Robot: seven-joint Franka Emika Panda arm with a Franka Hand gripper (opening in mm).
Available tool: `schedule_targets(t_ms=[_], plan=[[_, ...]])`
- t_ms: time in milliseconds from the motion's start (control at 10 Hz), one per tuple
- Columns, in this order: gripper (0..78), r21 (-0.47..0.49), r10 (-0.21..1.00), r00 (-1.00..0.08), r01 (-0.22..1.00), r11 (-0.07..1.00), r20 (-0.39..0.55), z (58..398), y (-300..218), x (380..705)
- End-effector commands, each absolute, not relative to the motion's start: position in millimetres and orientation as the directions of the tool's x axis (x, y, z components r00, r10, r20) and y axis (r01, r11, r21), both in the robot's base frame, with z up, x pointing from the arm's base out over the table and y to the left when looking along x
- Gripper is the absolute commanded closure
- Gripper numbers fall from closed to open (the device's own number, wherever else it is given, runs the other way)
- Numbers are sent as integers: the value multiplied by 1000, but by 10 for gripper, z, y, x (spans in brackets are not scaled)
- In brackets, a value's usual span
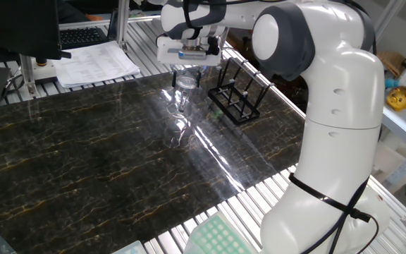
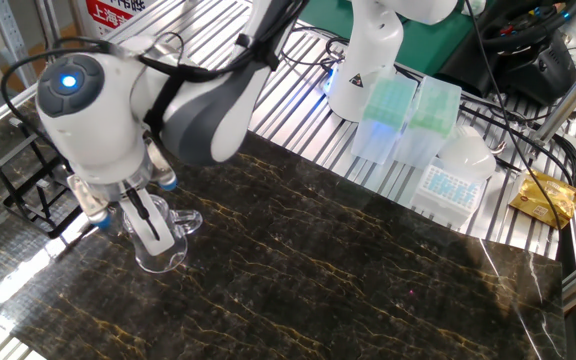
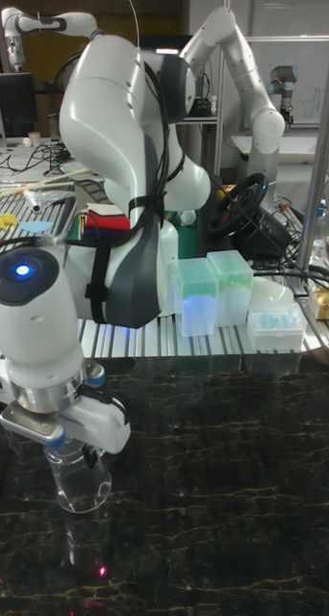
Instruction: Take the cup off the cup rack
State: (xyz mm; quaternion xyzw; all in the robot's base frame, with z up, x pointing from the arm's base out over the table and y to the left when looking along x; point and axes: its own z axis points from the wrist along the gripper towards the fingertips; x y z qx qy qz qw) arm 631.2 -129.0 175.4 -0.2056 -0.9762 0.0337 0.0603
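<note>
The clear glass cup (image 1: 185, 86) is upside down over the dark marble table, left of the black cup rack (image 1: 235, 99) and apart from it. My gripper (image 1: 187, 71) comes down on it from above and is shut on its upturned base. From the other side, the cup (image 2: 160, 243) sits low at the table surface with one finger (image 2: 148, 220) on either side of it; whether its rim touches the table I cannot tell. The rack (image 2: 16, 187) shows left of the wrist with bare pegs. In the tall view, the cup (image 3: 79, 483) hangs under the gripper (image 3: 72, 450).
Papers (image 1: 96, 63) and a keyboard (image 1: 83, 34) lie behind the table's far left. Green and blue tip boxes (image 2: 408, 120) and a white container (image 2: 466, 152) stand on the slatted bench by the arm's base. A yellow packet (image 2: 542, 197) lies at the right.
</note>
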Motion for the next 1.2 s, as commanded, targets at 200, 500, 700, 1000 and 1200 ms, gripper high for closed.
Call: schedule_targets(t_ms=[200, 500, 700, 1000, 1200], plan=[[763, -101, 419, -907, 412, 905, 52, 1689, -1285, 6334], [763, -98, 425, -904, 420, 902, 41, 1678, -1276, 6309], [763, -95, 425, -904, 421, 902, 35, 1646, -1272, 6304], [763, -92, 424, -905, 419, 903, 35, 1643, -1270, 6304], [763, -91, 424, -905, 420, 903, 29, 1642, -1269, 6304]])
